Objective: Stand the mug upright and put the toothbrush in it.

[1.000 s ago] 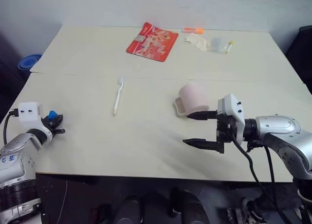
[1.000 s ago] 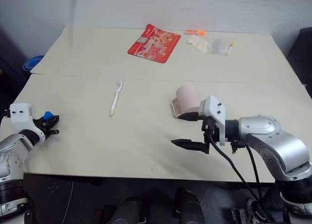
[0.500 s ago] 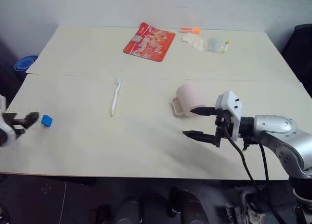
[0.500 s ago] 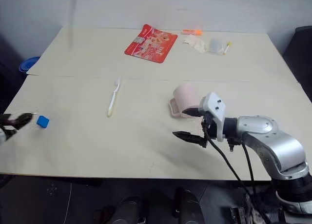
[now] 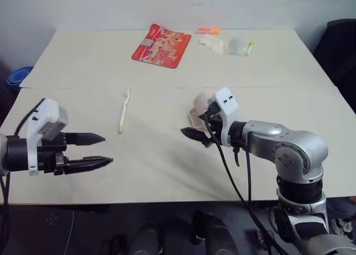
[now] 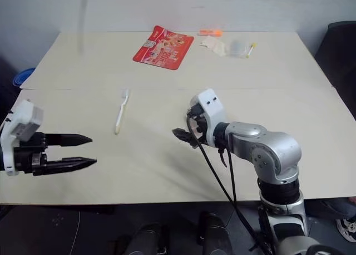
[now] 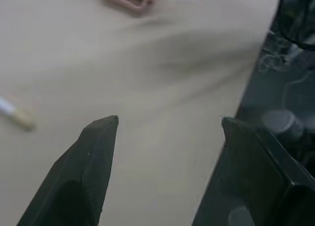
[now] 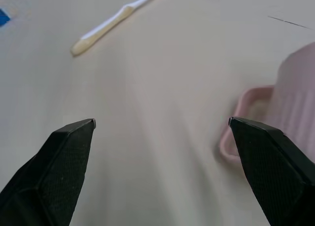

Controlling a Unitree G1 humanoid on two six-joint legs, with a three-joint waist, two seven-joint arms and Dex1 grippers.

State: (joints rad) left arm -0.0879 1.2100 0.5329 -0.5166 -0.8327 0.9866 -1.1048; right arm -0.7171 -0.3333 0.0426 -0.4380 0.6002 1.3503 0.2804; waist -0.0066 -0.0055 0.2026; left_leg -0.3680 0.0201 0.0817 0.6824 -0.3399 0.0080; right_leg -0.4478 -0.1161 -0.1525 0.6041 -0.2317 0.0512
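Pale cream laminate is what your bench (image 5: 167,166) is topped with; at its left front edge your left gripper (image 5: 105,149) hangs over the surface with its two black fingers (image 5: 89,138) spread and nothing between them, pointing right across the bench; past it toward the middle, the slim white toothbrush (image 5: 123,109) lies flat, its bristle head toward the far side, well apart from both grippers; behind it, near the far edge, lies a flat red printed packet (image 5: 161,39); right of the toothbrush, the pale pink cylindrical mug (image 5: 199,106) lies on its side at mid-bench, its loop handle (image 8: 241,120) toward the front, largely hidden by your right arm in the head views; your right gripper (image 8: 162,122) is just beside the mug, its black fingers (image 8: 69,152) spread wide and gripping nothing, one fingertip near the handle; you cannot tell whether it touches; at the far right edge sit a short orange stick (image 5: 206,30) and crumpled pale wrappers (image 5: 225,44).
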